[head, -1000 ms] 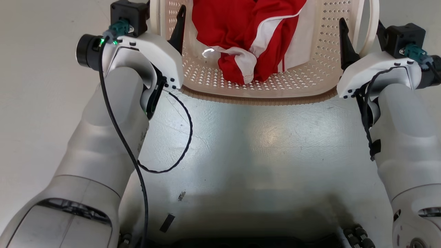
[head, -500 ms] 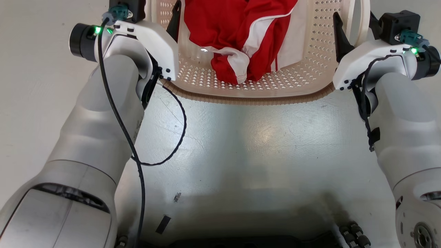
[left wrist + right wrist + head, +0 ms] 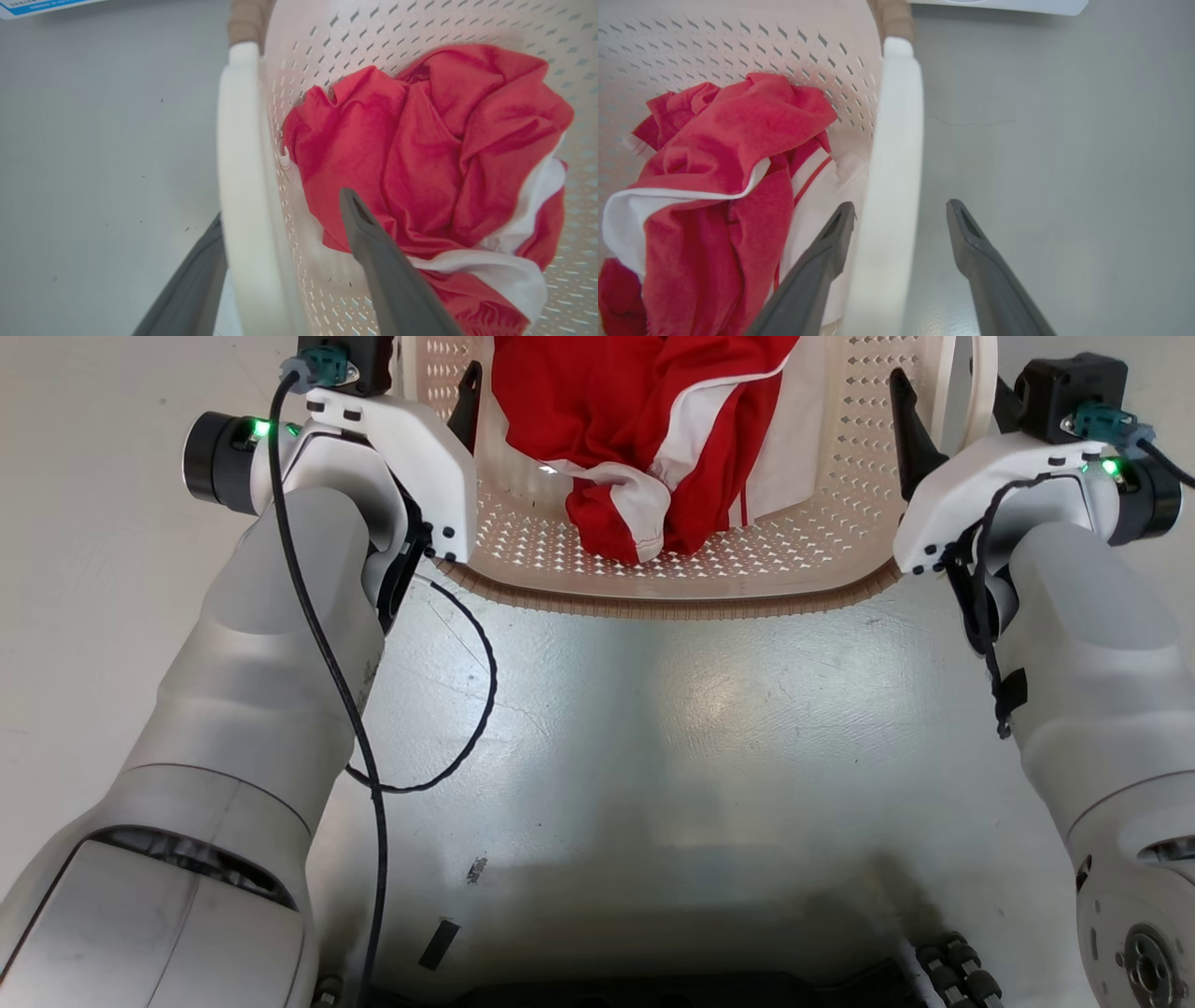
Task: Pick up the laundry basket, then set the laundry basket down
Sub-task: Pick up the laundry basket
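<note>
Left wrist view shows my left tool (image 3: pixel 280 205) spread wide, with one finger outside the white left handle (image 3: pixel 238 163) of the laundry basket (image 3: pixel 840 476) and one inside, by the red and white cloth (image 3: pixel 653 429). The basket is between my two arms, over the gray floor (image 3: pixel 700 756). My right tool (image 3: pixel 901 206) is spread too, with the white right handle (image 3: pixel 892 163) between its fingers and the outside finger apart from it.
</note>
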### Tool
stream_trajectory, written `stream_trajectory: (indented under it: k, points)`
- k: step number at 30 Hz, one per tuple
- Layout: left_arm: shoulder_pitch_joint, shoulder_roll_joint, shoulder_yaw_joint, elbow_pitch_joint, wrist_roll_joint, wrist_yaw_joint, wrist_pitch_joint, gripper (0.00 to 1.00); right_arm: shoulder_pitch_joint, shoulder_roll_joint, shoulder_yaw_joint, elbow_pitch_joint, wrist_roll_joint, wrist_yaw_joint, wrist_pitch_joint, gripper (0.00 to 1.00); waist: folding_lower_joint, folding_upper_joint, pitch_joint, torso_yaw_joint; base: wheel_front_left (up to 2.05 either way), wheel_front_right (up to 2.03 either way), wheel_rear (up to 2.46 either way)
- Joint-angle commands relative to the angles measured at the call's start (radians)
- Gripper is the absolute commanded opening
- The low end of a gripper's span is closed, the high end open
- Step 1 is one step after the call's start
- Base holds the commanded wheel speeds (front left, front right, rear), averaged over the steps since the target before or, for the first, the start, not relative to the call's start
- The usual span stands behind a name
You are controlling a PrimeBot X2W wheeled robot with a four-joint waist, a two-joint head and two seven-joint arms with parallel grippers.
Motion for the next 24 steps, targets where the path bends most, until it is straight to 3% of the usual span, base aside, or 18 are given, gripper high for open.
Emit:
stream_trajectory:
  k: [1,22,23,24]
  points:
    - [-0.006,0.024,0.005,-0.006,-0.008,0.001,-0.007,1.0,0.023,0.02,0.017,0.003,0.009,0.004,-0.004,1.0,0.0,0.0,0.0,0.0,0.0,0.0,0.0]
    - [-0.016,0.024,-0.048,0.013,-0.053,0.007,-0.021,1.0,0.015,0.02,0.061,0.028,0.059,0.004,-0.012,1.0,0.0,0.0,0.007,-0.001,0.0,0.0,0.0]
    - [-0.016,0.024,-0.051,0.013,-0.055,0.007,-0.023,1.0,0.015,0.02,0.063,0.028,0.061,0.004,-0.012,0.85,0.0,0.0,0.007,-0.001,0.0,0.0,0.0]
    - [-0.016,0.024,-0.053,0.013,-0.058,0.004,-0.023,0.37,0.014,0.02,0.066,0.029,0.07,0.004,-0.013,0.45,0.0,0.0,0.007,0.001,0.0,0.0,0.0]
